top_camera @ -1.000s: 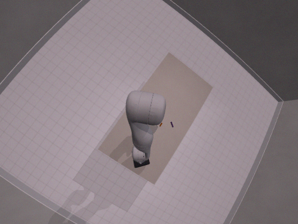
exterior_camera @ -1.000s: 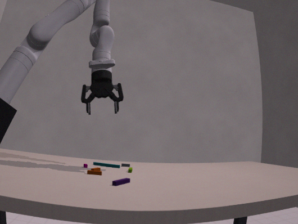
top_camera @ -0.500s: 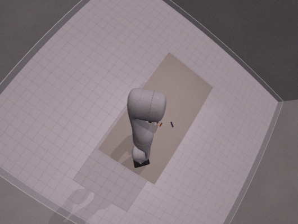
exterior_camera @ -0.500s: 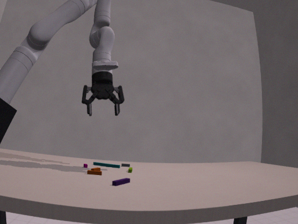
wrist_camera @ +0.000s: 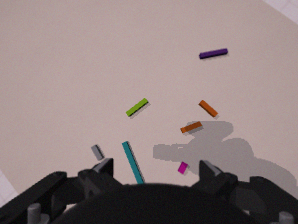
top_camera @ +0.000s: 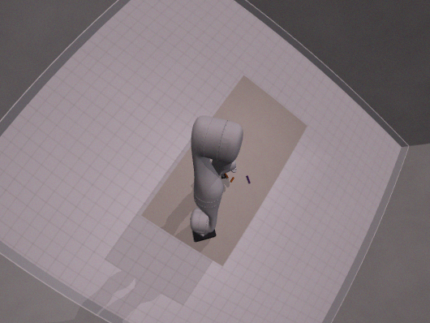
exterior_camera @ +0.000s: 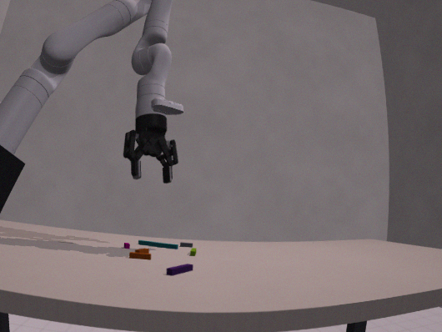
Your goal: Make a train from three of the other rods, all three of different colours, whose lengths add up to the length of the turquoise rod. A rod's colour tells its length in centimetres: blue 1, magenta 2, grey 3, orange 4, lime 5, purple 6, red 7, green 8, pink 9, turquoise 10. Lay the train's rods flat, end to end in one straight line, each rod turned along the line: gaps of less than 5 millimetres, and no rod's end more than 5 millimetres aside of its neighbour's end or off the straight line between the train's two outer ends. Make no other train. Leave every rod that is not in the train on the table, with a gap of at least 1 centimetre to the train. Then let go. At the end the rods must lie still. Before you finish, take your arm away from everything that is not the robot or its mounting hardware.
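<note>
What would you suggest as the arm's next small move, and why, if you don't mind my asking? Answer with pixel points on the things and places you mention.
I would probably move the open gripper (exterior_camera: pixel 152 177) (wrist_camera: pixel 155 169) over the lime rod (exterior_camera: pixel 193 252) (wrist_camera: pixel 137 107) and start lowering it. Lime, grey (exterior_camera: pixel 186 244) (wrist_camera: pixel 97 152) and magenta (exterior_camera: pixel 127 245) (wrist_camera: pixel 183 167) together match turquoise (exterior_camera: pixel 158 244) (wrist_camera: pixel 132 162), and those three lie apart, while the gripper hangs well above the table (top_camera: pixel 260 118) (exterior_camera: pixel 292 284) (wrist_camera: pixel 60 65).
</note>
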{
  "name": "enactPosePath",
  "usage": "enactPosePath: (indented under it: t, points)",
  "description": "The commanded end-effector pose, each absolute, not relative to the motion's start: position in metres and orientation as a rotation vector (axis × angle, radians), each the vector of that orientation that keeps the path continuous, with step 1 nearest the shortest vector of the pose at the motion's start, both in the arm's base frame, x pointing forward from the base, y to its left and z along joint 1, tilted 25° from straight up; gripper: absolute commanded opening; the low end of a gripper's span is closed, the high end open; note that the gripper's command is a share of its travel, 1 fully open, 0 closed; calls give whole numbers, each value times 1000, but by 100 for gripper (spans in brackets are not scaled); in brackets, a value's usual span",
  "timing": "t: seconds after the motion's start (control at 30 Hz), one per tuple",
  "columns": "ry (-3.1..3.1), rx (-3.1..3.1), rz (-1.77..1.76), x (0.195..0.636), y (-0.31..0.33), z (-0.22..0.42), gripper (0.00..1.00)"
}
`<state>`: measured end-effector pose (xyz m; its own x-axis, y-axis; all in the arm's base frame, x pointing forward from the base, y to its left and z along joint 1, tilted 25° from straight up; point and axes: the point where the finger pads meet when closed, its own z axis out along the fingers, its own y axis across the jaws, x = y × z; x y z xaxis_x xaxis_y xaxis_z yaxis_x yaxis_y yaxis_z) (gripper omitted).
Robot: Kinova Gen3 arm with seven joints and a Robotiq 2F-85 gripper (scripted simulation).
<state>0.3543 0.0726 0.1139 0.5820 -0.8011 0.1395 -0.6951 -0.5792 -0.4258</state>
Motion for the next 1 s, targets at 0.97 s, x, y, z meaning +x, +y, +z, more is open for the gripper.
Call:
enactPosePath:
  t: [0.97]
  points:
    - [269,-2798,-453,336,69,70,100]
